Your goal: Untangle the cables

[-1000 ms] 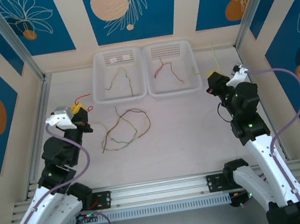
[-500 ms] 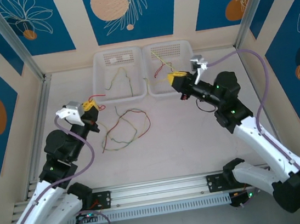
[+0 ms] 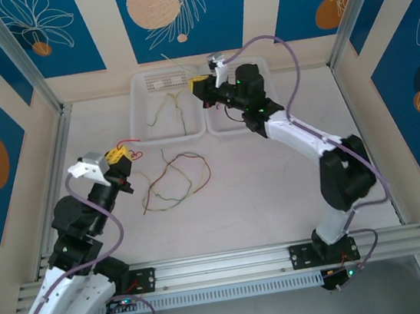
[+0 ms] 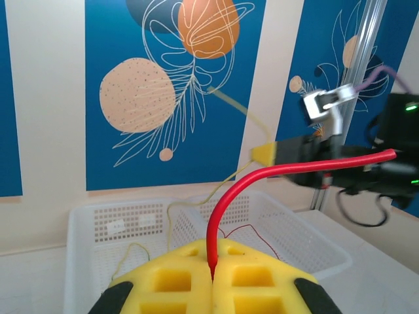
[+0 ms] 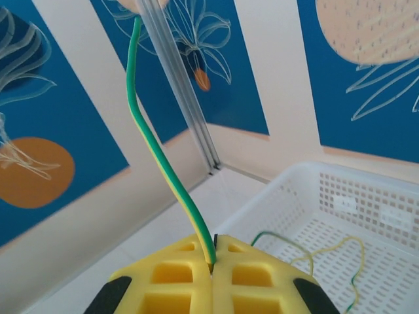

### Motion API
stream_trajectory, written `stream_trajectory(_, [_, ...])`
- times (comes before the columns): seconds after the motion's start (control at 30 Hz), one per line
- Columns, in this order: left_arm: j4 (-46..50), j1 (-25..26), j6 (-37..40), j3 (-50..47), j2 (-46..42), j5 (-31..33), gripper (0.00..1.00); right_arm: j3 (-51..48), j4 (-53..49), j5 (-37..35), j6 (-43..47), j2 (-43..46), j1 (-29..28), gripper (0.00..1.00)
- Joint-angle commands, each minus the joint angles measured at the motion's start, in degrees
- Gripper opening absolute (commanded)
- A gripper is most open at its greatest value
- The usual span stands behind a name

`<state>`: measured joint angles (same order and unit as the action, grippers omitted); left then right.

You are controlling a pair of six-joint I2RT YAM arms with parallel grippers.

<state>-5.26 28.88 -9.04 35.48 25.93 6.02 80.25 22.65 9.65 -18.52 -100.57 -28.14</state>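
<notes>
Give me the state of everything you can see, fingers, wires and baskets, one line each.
left fingers: shut on red wire
right fingers: shut on green-yellow wire
red wire: pinched at one end, arching up
green-yellow wire: pinched at one end, standing up
tangle: lying on table, untouched
left basket: holds a loose wire
right basket: partly covered by right arm
</notes>
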Motion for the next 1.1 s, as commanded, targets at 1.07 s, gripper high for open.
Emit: stream_trajectory(1.07, [3.30,-0.58,-1.43,-0.98,-4.06,0.48,0.00,53.39,-45.58,-20.20,27.00,-46.22,-6.23,0.00])
